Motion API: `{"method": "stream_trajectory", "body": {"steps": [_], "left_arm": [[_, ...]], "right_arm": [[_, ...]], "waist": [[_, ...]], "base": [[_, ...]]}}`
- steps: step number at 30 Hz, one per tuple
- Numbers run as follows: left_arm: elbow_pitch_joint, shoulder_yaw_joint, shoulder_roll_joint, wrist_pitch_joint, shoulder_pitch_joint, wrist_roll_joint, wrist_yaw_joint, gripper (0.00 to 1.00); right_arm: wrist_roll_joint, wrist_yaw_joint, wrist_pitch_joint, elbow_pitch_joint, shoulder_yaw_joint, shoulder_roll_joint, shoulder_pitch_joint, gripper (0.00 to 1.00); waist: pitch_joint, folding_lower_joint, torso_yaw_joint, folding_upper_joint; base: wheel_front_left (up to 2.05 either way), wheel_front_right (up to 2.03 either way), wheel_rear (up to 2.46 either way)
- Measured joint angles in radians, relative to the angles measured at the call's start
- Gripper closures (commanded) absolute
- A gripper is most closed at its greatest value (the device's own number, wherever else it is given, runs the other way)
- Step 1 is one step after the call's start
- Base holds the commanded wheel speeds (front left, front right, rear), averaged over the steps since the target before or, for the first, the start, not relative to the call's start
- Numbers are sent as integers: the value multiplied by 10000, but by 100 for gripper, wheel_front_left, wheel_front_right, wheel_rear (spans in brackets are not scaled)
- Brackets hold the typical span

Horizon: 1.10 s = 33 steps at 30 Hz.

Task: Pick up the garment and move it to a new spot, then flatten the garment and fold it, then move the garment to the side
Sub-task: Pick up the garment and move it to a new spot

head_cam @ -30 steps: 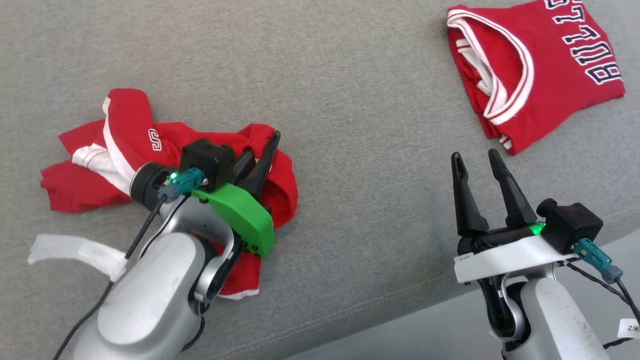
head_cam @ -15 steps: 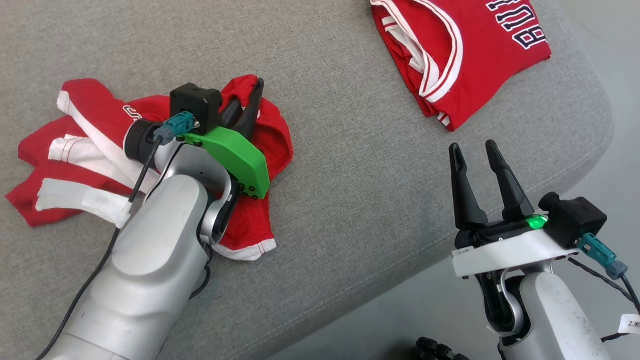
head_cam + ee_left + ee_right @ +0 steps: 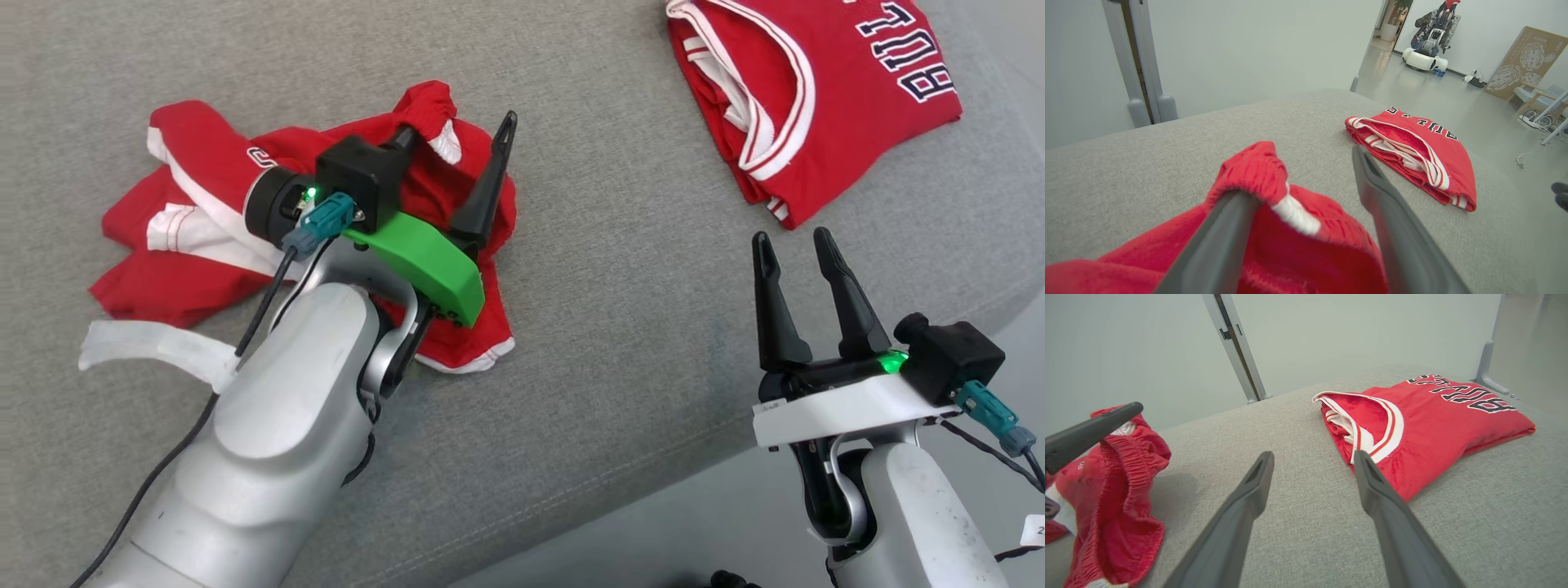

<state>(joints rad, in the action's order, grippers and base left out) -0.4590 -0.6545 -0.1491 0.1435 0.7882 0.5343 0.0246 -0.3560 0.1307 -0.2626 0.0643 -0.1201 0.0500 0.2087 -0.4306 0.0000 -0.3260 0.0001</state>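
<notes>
Two tools gape: left tool (image 3: pixel 457 126) straddles the elastic waistband (image 3: pixel 1257 171) of the crumpled red-and-white garment (image 3: pixel 204 155), lying left on the grey fabric counter (image 3: pixel 612 286); right tool (image 3: pixel 792 239) is empty. The cloth is probably soft, light and floppy; draw back off the waistband.

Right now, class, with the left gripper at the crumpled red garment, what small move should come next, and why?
Probably keep the left gripper open and draw it back off the crumpled red garment, which it has just let go: its jaws stand open, a gathered fold is draped over one finger and the other finger is bare. Nothing looks pinched, so lifting now would likely drop the cloth.
</notes>
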Motion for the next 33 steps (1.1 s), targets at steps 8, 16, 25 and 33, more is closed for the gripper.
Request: {"method": "stream_trajectory", "body": {"steps": [8, 16, 25, 33], "left_arm": [[1833, -219, -777, -1233, -1005, 278, -117, 0], [3170, 199, -1338, -1195, -2015, 449, -817, 0], [4683, 2031, -2382, 679, -4402, 504, -2583, 0], [5225, 3095, -2826, 1060, -5981, 454, -3327, 0]], "right_arm": [[301, 2, -2, 102, 251, -4, -24, 0], [516, 0, -2, 176, 274, -6, -107, 0], [936, 0, 4, 155, 387, -6, -433, 0], [1254, 0, 222, 31, 539, -8, -739, 0]], "waist": [[361, 0, 827, 0], [887, 0, 1440, 0], [1671, 0, 2133, 0], [2216, 0, 2618, 0]], "base": [[0, 0, 0], [0, 0, 0], [0, 0, 0], [0, 0, 0]]}}
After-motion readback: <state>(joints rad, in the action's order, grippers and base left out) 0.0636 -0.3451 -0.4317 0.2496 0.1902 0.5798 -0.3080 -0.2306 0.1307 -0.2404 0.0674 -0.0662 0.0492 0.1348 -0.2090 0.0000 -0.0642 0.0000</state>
